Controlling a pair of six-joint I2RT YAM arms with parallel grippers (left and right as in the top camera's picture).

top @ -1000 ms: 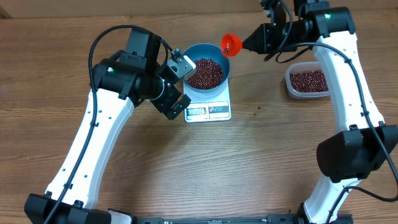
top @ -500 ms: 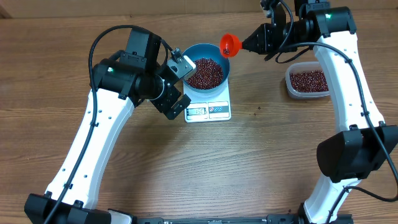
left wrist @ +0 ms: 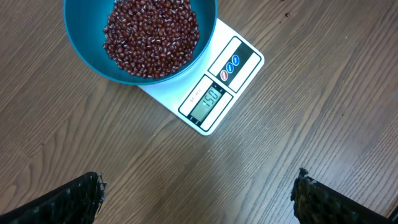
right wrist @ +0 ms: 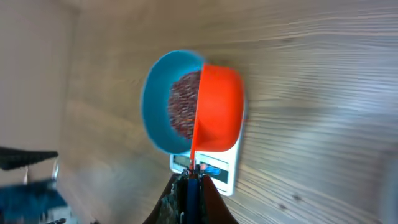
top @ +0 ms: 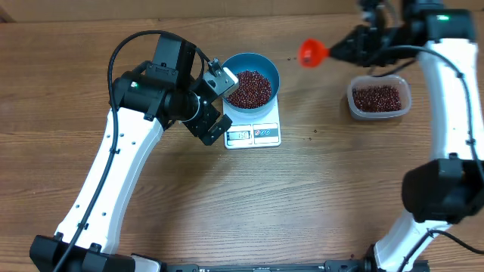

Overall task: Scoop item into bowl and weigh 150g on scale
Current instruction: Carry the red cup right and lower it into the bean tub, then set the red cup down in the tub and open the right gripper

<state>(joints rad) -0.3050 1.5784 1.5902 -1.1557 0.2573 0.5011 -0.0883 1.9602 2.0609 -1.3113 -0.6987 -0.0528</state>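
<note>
The blue bowl point(top: 266, 66) stands on the white scale point(top: 253, 134), holding a heap of red-brown beans point(top: 249, 88). In the left wrist view the bowl point(left wrist: 87, 43), beans point(left wrist: 152, 31) and scale point(left wrist: 239, 59) lie ahead, and the display reads 150. My left gripper point(top: 221, 104) is open beside the bowl's left side, with nothing between its fingers point(left wrist: 81, 199). My right gripper point(top: 339, 51) is shut on the handle of the small red scoop point(top: 311, 52), in the air between bowl and tub. In the right wrist view the scoop point(right wrist: 217, 115) partly hides the bowl point(right wrist: 155, 118).
A clear plastic tub point(top: 404, 91) with more beans stands at the right, just below the right gripper. A few stray beans point(top: 315, 132) lie on the wooden table near the scale. The left arm reaches across the table's left half.
My right gripper has carried the red scoop to the right, from the bowl's rim to midway between bowl and tub. The left arm, bowl and scale have not moved.
</note>
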